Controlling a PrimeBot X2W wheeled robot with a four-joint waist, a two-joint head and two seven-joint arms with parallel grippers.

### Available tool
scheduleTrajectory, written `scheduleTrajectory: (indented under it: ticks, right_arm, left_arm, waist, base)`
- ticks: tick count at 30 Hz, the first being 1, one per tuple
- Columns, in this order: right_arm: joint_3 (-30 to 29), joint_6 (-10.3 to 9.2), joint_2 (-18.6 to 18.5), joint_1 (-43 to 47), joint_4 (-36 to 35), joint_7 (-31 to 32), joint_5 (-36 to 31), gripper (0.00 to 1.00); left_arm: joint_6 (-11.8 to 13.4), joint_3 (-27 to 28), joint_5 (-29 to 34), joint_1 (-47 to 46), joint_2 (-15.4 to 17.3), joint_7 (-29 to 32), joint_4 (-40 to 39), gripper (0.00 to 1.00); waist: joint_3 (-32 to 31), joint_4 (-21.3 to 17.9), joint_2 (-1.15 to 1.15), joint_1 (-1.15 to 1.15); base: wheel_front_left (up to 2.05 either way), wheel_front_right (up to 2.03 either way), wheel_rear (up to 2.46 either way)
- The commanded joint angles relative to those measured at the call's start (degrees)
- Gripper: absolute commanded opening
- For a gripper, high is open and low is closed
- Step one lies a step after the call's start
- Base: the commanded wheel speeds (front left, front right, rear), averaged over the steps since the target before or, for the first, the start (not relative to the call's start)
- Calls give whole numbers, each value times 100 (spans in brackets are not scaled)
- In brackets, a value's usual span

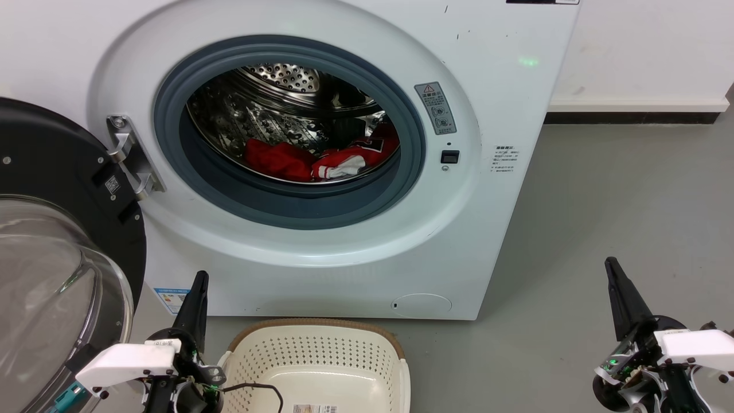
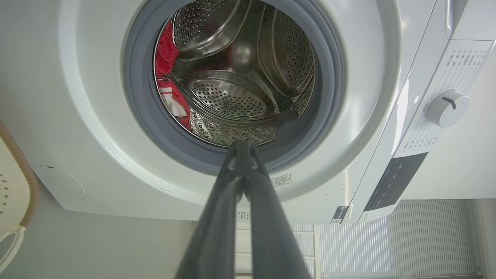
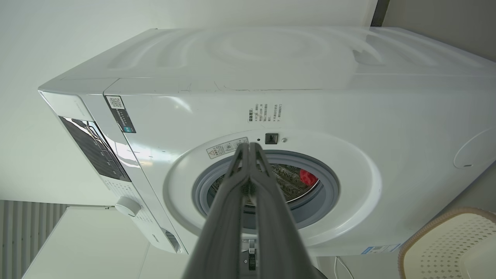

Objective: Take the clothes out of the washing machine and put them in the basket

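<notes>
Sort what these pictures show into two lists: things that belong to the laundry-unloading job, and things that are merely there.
Belong to the job:
clothes, red, in the drum
washing machine
basket, on the floor
left gripper
right gripper

Merely there:
warning sticker
dial
skirting board

The washing machine (image 1: 504, 86) was white, with a grey rubber ring (image 1: 172, 115) round its opening and a shiny silver drum (image 1: 281, 74) dotted with small holes. The clothes (image 1: 281, 159) were bright red, one with white stripes. The door (image 1: 57, 166) had a black rim and clear glass. The basket (image 1: 321, 350) was cream-white, patterned with holes, under a brown woven-look rim. The floor (image 1: 602, 218) was plain grey. The left gripper (image 1: 200, 276) and the right gripper (image 1: 609, 263) had dark grey fingers.
</notes>
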Motion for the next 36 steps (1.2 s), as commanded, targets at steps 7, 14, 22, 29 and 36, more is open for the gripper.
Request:
scheduleTrajectory:
  ticks: [7, 14, 22, 29, 36]
  right_arm:
    - [-4, -2, -27, -69, 6, 5, 22, 0]
    - [-4, -2, -27, -69, 6, 5, 22, 0]
    - [-4, -2, -27, -69, 6, 5, 22, 0]
    - [45, -1, 23, 167, 139, -81, -39, 100]
    - [84, -1, 18, 213, 130, -284, -199, 100]
  left_arm:
    - [-23, 14, -14, -36, -12, 11, -5, 0]
    - [-23, 14, -14, -36, -12, 11, -5, 0]
    - [-22, 14, -14, -36, -12, 11, -5, 0]
    - [0, -48, 54, 175, -15, -90, 133, 100]
    - [-1, -25, 304, 245, -14, -293, 37, 100]
  waist:
    - [0, 0, 0, 0]
    - [0, 0, 0, 0]
    - [0, 0, 0, 0]
    - [4, -2, 0, 0]
    - [11, -9, 0, 0]
  base:
    - [0, 0, 0]
    - [0, 0, 0]
    - [0, 0, 0]
    - [0, 0, 0]
    - [0, 0, 0]
